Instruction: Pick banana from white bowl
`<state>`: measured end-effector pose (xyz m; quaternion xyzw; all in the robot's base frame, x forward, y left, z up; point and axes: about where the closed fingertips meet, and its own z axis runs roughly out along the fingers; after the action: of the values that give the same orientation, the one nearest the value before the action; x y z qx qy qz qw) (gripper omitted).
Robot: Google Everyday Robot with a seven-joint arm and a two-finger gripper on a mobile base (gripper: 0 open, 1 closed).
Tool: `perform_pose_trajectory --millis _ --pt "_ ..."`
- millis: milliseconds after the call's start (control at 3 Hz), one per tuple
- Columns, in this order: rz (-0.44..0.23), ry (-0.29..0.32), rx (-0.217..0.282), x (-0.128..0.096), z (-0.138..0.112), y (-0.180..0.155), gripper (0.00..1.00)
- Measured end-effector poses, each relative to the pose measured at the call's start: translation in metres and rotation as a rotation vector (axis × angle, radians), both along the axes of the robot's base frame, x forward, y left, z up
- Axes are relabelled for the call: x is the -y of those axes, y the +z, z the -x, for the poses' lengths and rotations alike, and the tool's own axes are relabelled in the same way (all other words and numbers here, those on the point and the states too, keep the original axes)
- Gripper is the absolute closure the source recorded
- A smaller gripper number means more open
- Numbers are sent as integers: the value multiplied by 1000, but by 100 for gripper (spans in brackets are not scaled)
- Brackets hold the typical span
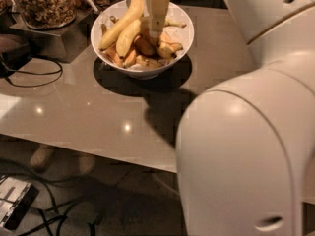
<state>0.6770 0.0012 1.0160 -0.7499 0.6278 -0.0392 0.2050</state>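
The white bowl (178, 47) stands at the back of the grey table (98, 112). A long bright-yellow banana (120, 22) lies along its left side, pointing to the far rim. A second yellow banana (129, 37) lies beside it, over several short orange-yellow ones (145, 47). My gripper (157, 24) hangs at a slant over the middle of the bowl, just right of the long banana, with its tip among the fruit. I cannot tell whether it touches any fruit.
A glass jar of brown nuts (43, 5) stands on a dark metal box (54, 41) at the back left, with a black cable (34, 77) on the table beside it. My arm's white shell (246, 151) fills the right foreground. Cables and a device (15, 203) lie on the floor.
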Motion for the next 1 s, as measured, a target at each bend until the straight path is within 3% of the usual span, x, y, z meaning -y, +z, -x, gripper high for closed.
perform_pose_trajectory --millis 667,1000 --pt "-14 -42 -11 -10 -25 -10 33" --pt "-16 -70 -23 -9 -33 -17 32"
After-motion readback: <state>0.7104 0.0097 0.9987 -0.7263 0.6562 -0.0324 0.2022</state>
